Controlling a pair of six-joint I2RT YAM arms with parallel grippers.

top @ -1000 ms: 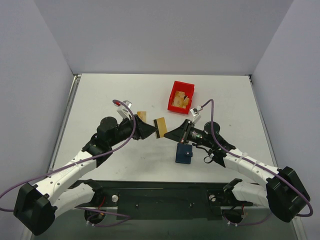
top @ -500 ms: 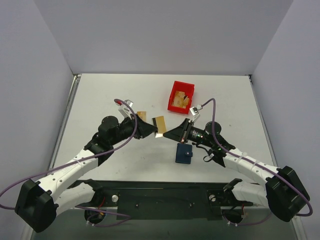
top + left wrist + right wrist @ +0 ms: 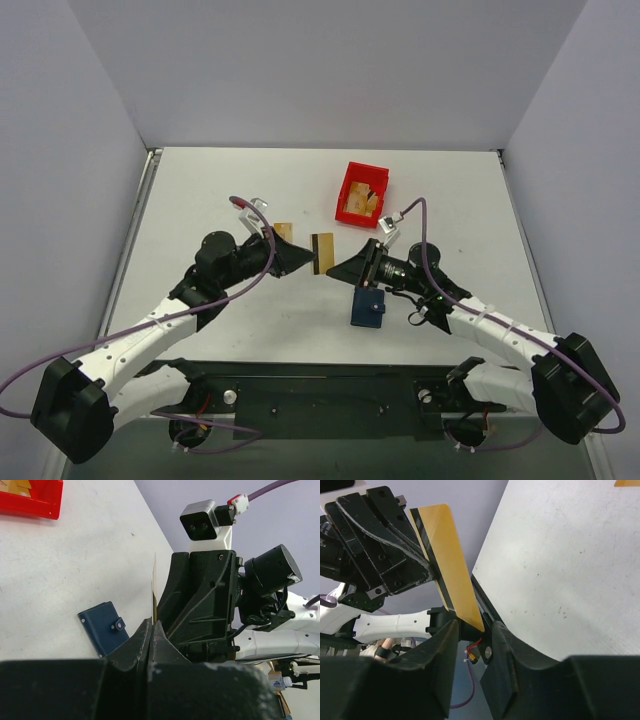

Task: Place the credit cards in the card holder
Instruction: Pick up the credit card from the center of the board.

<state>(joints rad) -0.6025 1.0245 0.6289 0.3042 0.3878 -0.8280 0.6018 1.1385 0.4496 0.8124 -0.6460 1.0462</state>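
One striped credit card (image 3: 322, 252), centre frame: left gripper (image 3: 152, 624) jaws clamped on it, right gripper (image 3: 474, 628) jaws parted around its edge.

White-shelled arms (image 3: 140, 345), purple cables (image 3: 250, 204), black wedge-shaped left claw (image 3: 306, 261) and right claw (image 3: 335, 270).

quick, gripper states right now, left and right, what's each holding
left gripper: closed on the striped card.
right gripper: open, jaws apart on either side of that card's other end.
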